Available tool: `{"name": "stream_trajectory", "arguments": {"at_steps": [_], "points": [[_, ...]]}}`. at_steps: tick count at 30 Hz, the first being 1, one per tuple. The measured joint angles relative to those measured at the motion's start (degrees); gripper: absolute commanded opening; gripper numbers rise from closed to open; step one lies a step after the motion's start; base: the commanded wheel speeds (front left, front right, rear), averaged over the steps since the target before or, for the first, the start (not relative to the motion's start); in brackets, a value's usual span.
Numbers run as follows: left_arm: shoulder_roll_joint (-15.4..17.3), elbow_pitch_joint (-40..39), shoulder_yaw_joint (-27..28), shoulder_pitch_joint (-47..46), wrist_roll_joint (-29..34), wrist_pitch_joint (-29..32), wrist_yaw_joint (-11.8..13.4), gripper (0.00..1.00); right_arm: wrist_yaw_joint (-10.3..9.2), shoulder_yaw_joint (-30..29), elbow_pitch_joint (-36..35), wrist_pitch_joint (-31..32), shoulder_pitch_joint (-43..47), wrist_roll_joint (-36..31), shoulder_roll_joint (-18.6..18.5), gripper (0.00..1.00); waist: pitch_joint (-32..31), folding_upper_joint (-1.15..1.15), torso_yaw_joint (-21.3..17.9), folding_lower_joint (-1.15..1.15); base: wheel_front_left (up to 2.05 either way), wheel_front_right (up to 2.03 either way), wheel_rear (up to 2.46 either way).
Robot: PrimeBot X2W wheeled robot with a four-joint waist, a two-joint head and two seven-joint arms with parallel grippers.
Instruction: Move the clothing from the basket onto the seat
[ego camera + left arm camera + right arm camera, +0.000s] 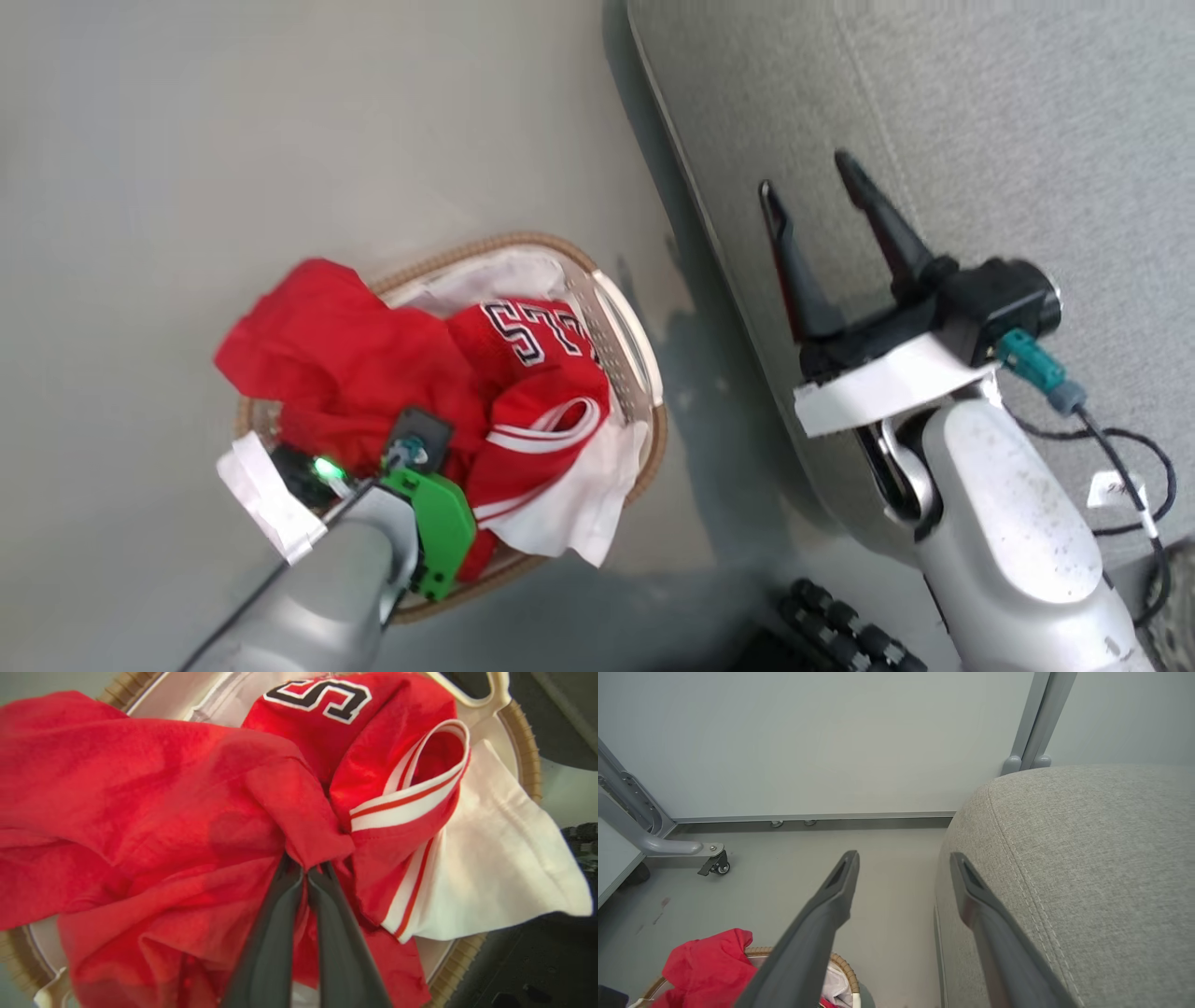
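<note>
- The basket (607, 317) stands on the floor (280, 140), just beside the long edge of the seat (934, 112). That way the clothes have only a short trip to make.
- Both red clothes lie in the basket. The plain T-shirt (140, 788) spills over the rim on the side away from the seat, and the jersey (373, 779) lies on the side nearer the seat.
- The left pincer (306, 868) is squeezed together on a bunched fold of the T-shirt near the middle of the basket. I think a pinched fold gives a good hold for lifting.
- The white garment (504, 858) hangs over the rim and looks free of the pinch.
- The right pincer (805, 175) has its fingers wide apart and holds nothing. It hovers over the seat's edge, maybe ready to help.
- Nothing red lies on the seat yet, so the job looks just begun.
</note>
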Motion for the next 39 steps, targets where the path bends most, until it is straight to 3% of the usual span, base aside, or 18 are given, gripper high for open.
{"name": "stream_trajectory", "arguments": {"at_steps": [10,23,29,39], "points": [[-1.20,-8.38,3.59,6.52,-2.11,-0.83,1.03,0.00,0.00,-1.53,3.65,0.00,6.05,-3.24,0.08,1.00,-11.64,0.00,3.59,0.00,0.00,0.00,0.00],[-0.54,-30.53,15.70,17.72,0.78,-0.91,2.63,0.00,0.00,-3.65,5.65,-0.01,16.10,-3.91,0.02,1.00,-26.80,0.00,9.84,-0.01,0.00,0.00,0.00],[-0.59,-41.18,21.31,19.80,2.34,-0.91,2.35,0.00,0.00,-3.65,6.00,-0.01,19.13,-3.42,0.00,1.00,-31.81,0.00,12.56,-0.01,0.00,0.00,0.00],[-1.44,-53.16,24.21,19.57,3.30,-0.91,1.47,0.00,0.00,-2.00,6.86,-0.01,21.64,-3.12,-0.03,1.00,-37.03,0.00,15.26,-0.01,0.00,0.00,0.00]]}}
